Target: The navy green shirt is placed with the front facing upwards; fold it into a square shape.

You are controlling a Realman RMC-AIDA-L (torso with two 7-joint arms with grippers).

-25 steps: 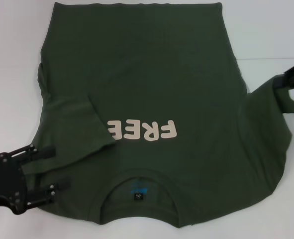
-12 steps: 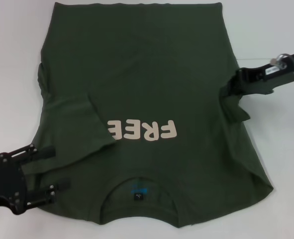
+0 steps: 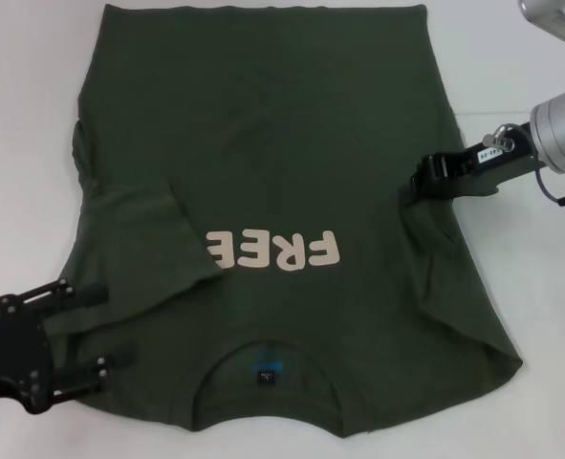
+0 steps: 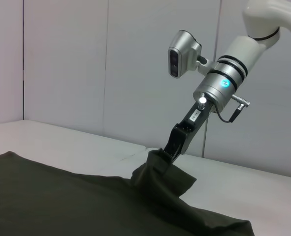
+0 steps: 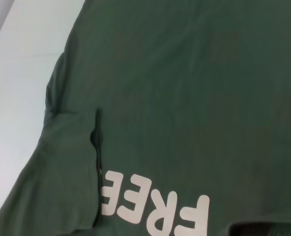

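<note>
The dark olive-green shirt (image 3: 263, 143) lies front up on the white table, its cream "FREE" lettering (image 3: 274, 251) and its collar label (image 3: 264, 376) towards me. The sleeve on my left is folded in over the body. My right gripper (image 3: 411, 191) is shut on the other sleeve and holds it lifted over the shirt's right side; the left wrist view shows that gripper (image 4: 166, 151) pinching the bunched cloth. My left gripper (image 3: 108, 327) is open at the shirt's near left shoulder, with both fingers held well above the cloth. The right wrist view shows the shirt (image 5: 184, 98) and the lettering (image 5: 150, 204).
The white table (image 3: 24, 143) shows bare on both sides of the shirt and along the near right edge. A pale panelled wall (image 4: 86, 59) stands behind the table in the left wrist view.
My right gripper has carried the right sleeve from the table's right edge leftwards over the shirt body. The shirt's right side now lies narrower. The left arm has not moved.
</note>
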